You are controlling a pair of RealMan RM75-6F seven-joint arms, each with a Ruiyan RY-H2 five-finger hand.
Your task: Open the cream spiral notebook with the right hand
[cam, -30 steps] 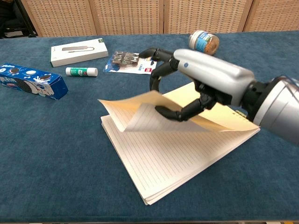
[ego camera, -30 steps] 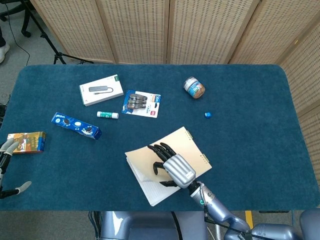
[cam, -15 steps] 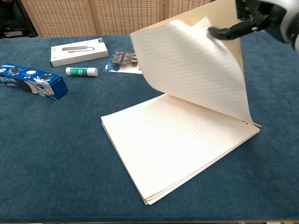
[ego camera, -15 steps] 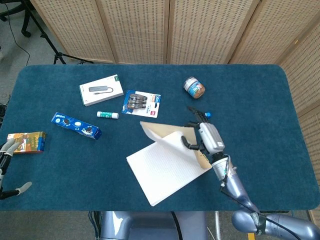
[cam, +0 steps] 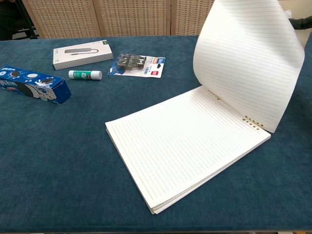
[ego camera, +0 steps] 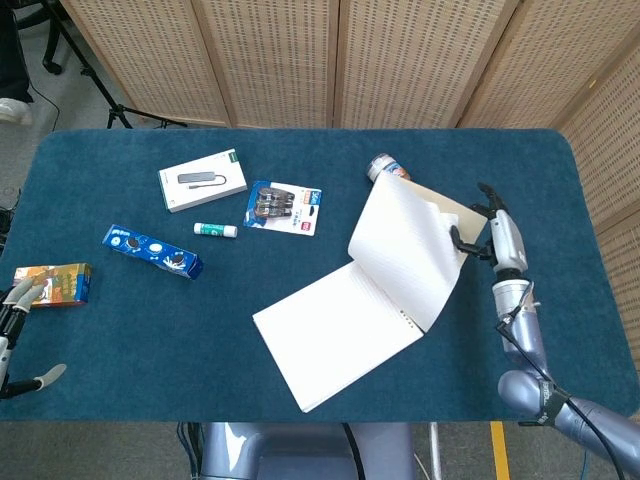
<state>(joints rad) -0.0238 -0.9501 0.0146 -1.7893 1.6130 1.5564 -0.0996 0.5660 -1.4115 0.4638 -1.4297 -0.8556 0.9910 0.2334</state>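
Observation:
The cream spiral notebook lies open on the blue table, its lined page facing up. Its cream cover and one lined sheet stand lifted over the spiral edge at the right. My right hand is beside the cover's far edge and pinches it with its dark fingers. In the chest view the raised sheet fills the upper right, and only a dark bit of the right hand shows behind it. My left hand hangs at the table's left edge, fingers apart, holding nothing.
A white box, a battery pack, a glue stick and a blue cookie box lie at the back left. An orange box sits by the left hand. A jar peeks from behind the raised sheet.
My right hand has swung up and to the right, carrying the cover and one sheet from nearly flat over the notebook to standing past the spiral. The left hand has stayed put.

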